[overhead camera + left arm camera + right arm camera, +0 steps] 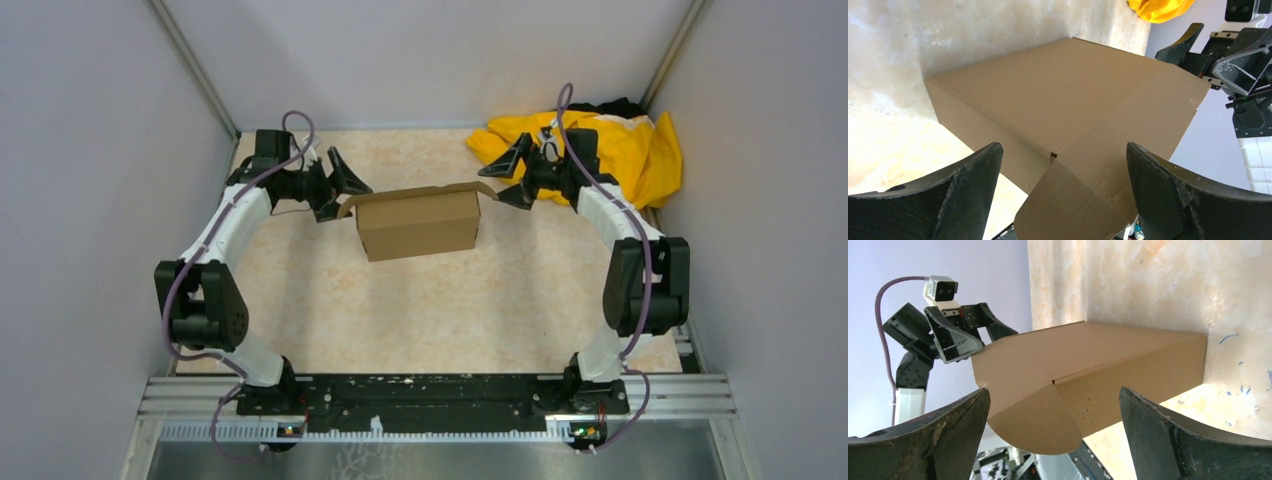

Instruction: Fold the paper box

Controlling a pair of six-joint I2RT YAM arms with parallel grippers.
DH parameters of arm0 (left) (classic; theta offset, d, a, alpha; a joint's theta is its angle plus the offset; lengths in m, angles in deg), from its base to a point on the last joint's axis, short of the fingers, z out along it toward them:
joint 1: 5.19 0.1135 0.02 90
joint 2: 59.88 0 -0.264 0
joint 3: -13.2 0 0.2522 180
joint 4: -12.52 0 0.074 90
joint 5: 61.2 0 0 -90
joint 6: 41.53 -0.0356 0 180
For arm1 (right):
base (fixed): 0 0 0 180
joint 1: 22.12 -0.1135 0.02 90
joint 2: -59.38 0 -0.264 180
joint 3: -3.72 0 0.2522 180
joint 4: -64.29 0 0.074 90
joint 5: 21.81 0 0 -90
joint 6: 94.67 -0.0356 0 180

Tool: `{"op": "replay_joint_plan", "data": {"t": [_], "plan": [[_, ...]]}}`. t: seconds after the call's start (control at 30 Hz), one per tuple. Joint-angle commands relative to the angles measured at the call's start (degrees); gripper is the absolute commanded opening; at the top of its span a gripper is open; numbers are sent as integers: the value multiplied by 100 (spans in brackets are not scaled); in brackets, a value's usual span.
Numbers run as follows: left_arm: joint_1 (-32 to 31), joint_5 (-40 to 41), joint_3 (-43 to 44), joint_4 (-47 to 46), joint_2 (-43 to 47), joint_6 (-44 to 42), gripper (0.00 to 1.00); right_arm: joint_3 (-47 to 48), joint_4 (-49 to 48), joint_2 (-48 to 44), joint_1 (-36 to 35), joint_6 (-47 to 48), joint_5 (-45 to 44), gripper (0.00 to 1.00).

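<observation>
The paper box (pixel 417 225) is plain brown cardboard, standing in the middle of the table with its lid down and a rounded side flap sticking out at each end. My left gripper (pixel 345 185) hangs open just off the box's left end. In its wrist view the left flap (pixel 1073 205) lies between the spread fingers, untouched, with the box (pixel 1048 100) beyond the gripper (pixel 1063 148). My right gripper (pixel 502 178) is open at the right end. The right flap (pixel 1038 420) sits between its fingers, clear of both, with the box (pixel 1133 355) beyond the gripper (pixel 1054 393).
A crumpled yellow cloth (pixel 630 150) lies in the far right corner, just behind the right arm. Grey walls close in the table on the left, right and far sides. The arms' mounting rail (pixel 440 395) runs along the near edge.
</observation>
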Motion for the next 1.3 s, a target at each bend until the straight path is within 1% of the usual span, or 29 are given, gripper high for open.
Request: {"op": "replay_joint_plan", "data": {"t": [0.0, 0.13, 0.27, 0.37, 0.43, 0.53, 0.6, 0.63, 0.7, 0.77, 0.87, 0.9, 0.93, 0.97, 1.0, 1.03, 1.1, 1.17, 1.23, 1.27], "plan": [[161, -180, 320, -177, -148, -147, 98, 613, 91, -265, 105, 857, -310, 99], [245, -253, 478, -234, -304, -151, 99, 815, 539, -748, 105, 1986, -982, 99], [275, -319, 637, -317, -466, -125, 98, 577, 567, -1458, 45, 3151, -1820, 98], [275, -349, 711, -357, -540, -129, 98, 424, 742, -1832, -149, 4188, -2503, 94], [291, -313, 760, -350, -552, -182, 98, 282, 732, -2022, -216, 4554, -2775, 93], [323, -51, 855, -234, -526, -340, 98, 147, 702, -2235, -292, 4846, -2834, 85], [341, 302, 926, -120, -442, -455, 98, 85, 681, -2304, -365, 5102, -2863, 75], [344, 496, 960, -85, -377, -515, 98, 82, 700, -2320, -377, 5178, -2794, 72], [336, 1009, 1042, -21, -172, -711, 98, 58, 744, -2346, -423, 5278, -2694, 62], [332, 1521, 1050, -50, 176, -921, 98, 39, 777, -2365, -447, 5299, -2597, 50], [329, 2149, 1004, -49, 642, -1240, 98, 74, 809, -2329, -450, 5013, -2795, 48], [324, 2282, 939, -96, 808, -1321, 98, 99, 817, -2307, -449, 4940, -2815, 50], [314, 2385, 839, -155, 990, -1394, 98, 143, 830, -2281, -449, 4837, -2821, 57], [292, 2464, 714, -261, 1164, -1459, 98, 209, 857, -2245, -449, 4662, -2871, 70], [274, 2492, 602, -365, 1327, -1509, 99, 304, 893, -2177, -437, 4517, -2862, 90], [248, 2494, 513, -434, 1471, -1554, 99, 418, 907, -2115, -434, 4321, -2936, 98], [203, 2407, 412, -506, 1689, -1619, 99, 733, 1072, -1952, -415, 3756, -3256, 99], [175, 2287, 277, -626, 1906, -1644, 99, 1164, 1338, -1802, -416, 3375, -3358, 99], [155, 2133, 146, -809, 2116, -1628, 99, 1303, 1263, -1878, -414, 3100, -3193, 99], [138, 2042, 62, -940, 2236, -1602, 99, 1229, 1016, -1984, -403, 2961, -3039, 99]]}}
